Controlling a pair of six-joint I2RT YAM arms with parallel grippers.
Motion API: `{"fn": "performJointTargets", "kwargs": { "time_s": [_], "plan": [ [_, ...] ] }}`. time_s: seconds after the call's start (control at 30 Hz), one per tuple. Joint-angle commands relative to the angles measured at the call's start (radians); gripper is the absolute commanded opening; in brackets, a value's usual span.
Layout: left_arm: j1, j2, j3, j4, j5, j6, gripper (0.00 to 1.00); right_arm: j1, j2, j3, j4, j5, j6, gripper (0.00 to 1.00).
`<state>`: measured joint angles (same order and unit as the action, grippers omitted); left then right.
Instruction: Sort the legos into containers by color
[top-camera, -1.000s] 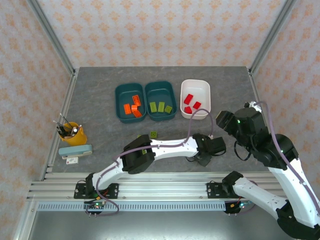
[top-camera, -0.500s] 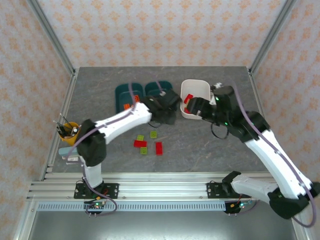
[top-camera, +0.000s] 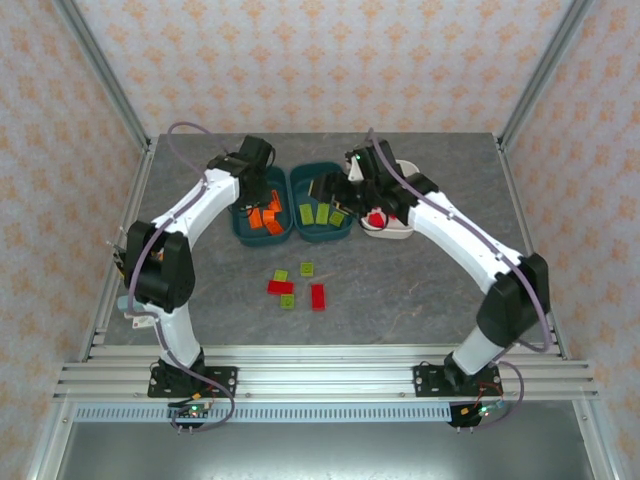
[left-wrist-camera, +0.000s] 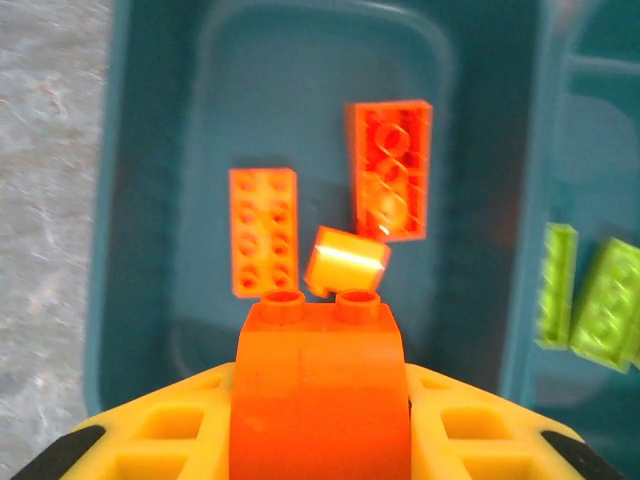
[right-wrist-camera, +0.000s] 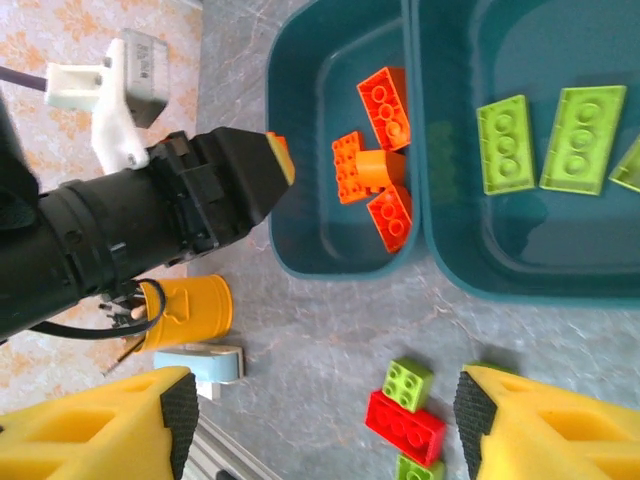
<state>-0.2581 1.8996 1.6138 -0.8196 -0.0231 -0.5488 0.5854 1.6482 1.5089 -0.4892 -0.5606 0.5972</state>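
Left gripper (left-wrist-camera: 322, 395): jaws closed on an orange brick (left-wrist-camera: 320, 350), studs pointing forward, held over the left teal bin (left-wrist-camera: 150, 300). Ahead of the jaws, three more orange pieces (left-wrist-camera: 263, 232) lie on that bin's floor. To the right of the jaws, green bricks (left-wrist-camera: 600, 300) lie in the second teal bin (left-wrist-camera: 560, 150). Right gripper (right-wrist-camera: 320, 400): jaws wide apart, holding nothing. Between its fingers (right-wrist-camera: 100, 420) a green loose brick (right-wrist-camera: 407, 385) touches a red one (right-wrist-camera: 405, 427) on the table (right-wrist-camera: 300, 330), and both teal bins lie ahead of the jaws. The white bin (top-camera: 392, 235) is partly covered by the right arm.
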Motion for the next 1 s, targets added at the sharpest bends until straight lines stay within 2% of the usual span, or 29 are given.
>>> {"fn": "performJointTargets", "kwargs": {
  "time_s": [0.0,0.27,0.33,0.47,0.6,0.73,0.97],
  "plan": [
    [0.026,0.097,0.094,-0.038,-0.067,0.006,0.32,-0.002,0.070,0.088,0.063,-0.052,0.023,0.69],
    [0.068,0.311,0.301,-0.089,-0.087,0.009,0.36,0.001,0.151,0.140,0.020,-0.059,-0.001,0.69],
    [0.073,0.330,0.324,-0.095,-0.084,0.009,0.40,0.003,0.156,0.133,0.021,-0.061,0.000,0.69],
    [0.074,0.327,0.327,-0.092,-0.065,0.035,0.54,0.006,0.160,0.129,-0.015,-0.045,-0.023,0.69],
    [0.075,0.268,0.298,-0.079,-0.045,0.034,0.64,0.023,0.154,0.127,-0.097,0.016,-0.094,0.68],
    [0.068,0.176,0.260,-0.074,-0.025,0.023,0.67,0.060,0.144,0.110,-0.181,0.097,-0.164,0.67],
    [0.016,-0.102,0.045,-0.038,0.007,-0.015,0.76,0.158,0.102,0.028,-0.282,0.239,-0.220,0.66]
  ]
}}
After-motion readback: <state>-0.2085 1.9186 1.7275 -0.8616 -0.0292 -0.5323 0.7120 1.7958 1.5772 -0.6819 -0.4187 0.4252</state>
